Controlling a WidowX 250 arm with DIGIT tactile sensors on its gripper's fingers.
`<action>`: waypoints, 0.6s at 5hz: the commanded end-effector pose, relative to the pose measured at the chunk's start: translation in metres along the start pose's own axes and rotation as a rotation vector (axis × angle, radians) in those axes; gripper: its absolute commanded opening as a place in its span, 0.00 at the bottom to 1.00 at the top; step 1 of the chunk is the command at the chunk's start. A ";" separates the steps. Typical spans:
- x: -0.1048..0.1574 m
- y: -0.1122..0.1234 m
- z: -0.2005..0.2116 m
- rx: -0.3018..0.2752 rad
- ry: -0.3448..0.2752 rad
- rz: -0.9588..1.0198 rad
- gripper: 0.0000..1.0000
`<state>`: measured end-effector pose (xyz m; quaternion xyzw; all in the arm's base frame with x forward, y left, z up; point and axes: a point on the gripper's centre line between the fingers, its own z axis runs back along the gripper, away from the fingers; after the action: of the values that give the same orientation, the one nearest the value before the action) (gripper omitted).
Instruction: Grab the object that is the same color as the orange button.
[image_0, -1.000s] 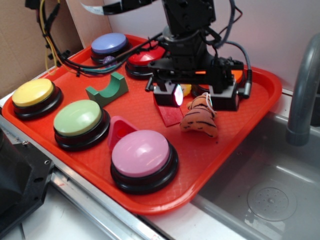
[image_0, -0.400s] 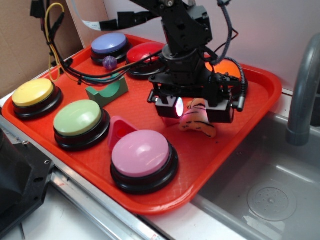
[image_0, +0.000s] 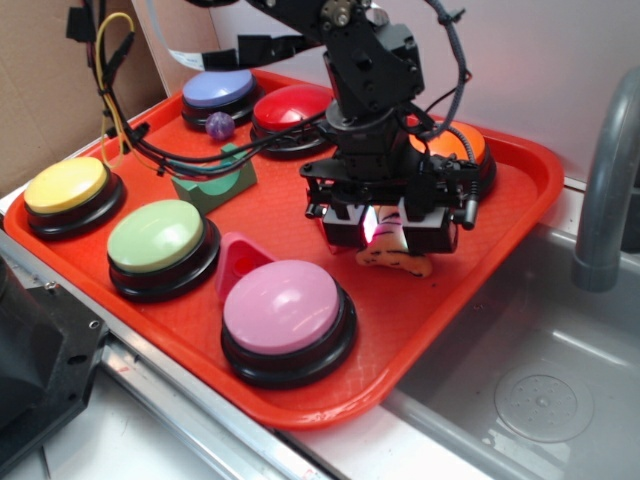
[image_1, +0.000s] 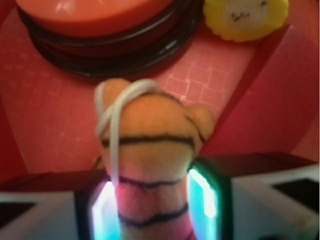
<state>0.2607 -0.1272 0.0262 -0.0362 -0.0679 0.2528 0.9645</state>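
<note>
The small orange plush tiger (image_0: 397, 263) with black stripes lies on the red tray (image_0: 440, 310), just in front of the orange button (image_0: 463, 148). My gripper (image_0: 385, 232) is lowered over it, and its two lit pads press the tiger's body from both sides. In the wrist view the tiger (image_1: 152, 145) stands between the pads of the gripper (image_1: 154, 210), with its white string loop (image_1: 112, 115) over its head. The orange button (image_1: 95, 10) fills the top of that view. Most of the tiger is hidden under the gripper in the exterior view.
A yellow smiley toy (image_1: 245, 17) and a red wedge (image_1: 270, 100) lie behind the tiger. Pink (image_0: 285, 305), green (image_0: 155, 235), yellow (image_0: 65, 185), blue (image_0: 218, 88) and red (image_0: 290, 105) buttons, a green arch block (image_0: 212, 180) and a pink block (image_0: 240, 258) share the tray. A sink (image_0: 540, 390) and faucet (image_0: 605, 180) are at the right.
My gripper has come down over the tiger, and its jaws have narrowed from wide open to pressing the tiger's sides. The orange button has come into view behind it.
</note>
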 end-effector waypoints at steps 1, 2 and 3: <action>0.014 0.002 0.026 -0.024 0.028 -0.052 0.00; 0.019 0.009 0.054 -0.041 0.051 -0.096 0.00; 0.021 0.019 0.088 -0.036 0.030 -0.125 0.00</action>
<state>0.2423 -0.0995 0.0953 -0.0334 -0.0271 0.1897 0.9809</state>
